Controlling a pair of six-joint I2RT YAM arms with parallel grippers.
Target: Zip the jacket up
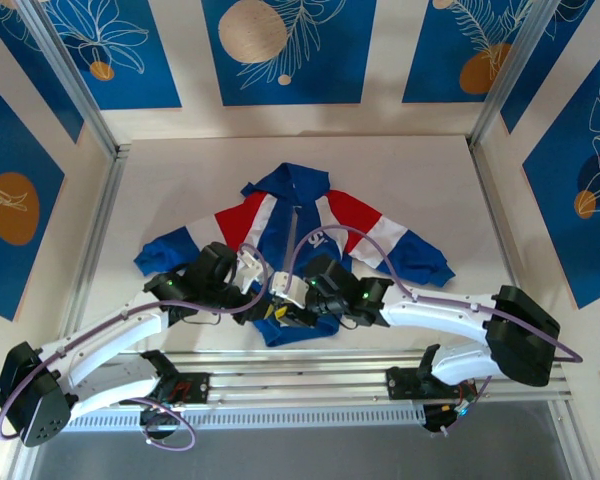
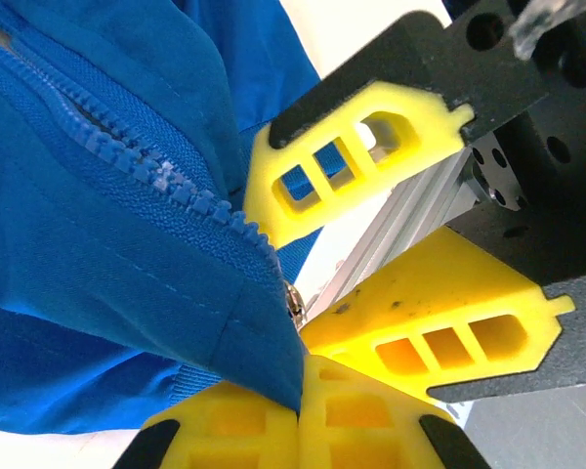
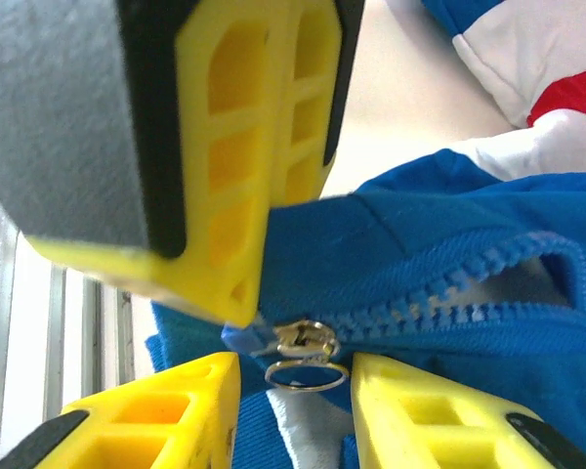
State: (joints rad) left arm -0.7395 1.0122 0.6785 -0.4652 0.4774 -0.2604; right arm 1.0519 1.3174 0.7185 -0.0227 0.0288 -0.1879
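The jacket (image 1: 302,222) lies flat on the table, blue with red and white panels, collar at the far side. Both grippers meet at its near hem. My left gripper (image 2: 301,366) (image 1: 269,307) is shut on the blue hem fabric just below the zipper's bottom end. The blue zipper teeth (image 2: 166,176) run up from there and part higher along the front (image 3: 527,259). The silver slider (image 3: 300,341) sits at the bottom, and its ring pull (image 3: 308,375) hangs free. My right gripper (image 3: 295,369) (image 1: 296,314) is open, its fingers either side of the ring without touching it.
The table's near edge with its aluminium rails (image 1: 310,375) lies just to the near side of the grippers. Patterned walls (image 1: 40,200) close in three sides. A sleeve (image 1: 170,250) spreads left and another sleeve (image 1: 410,255) right.
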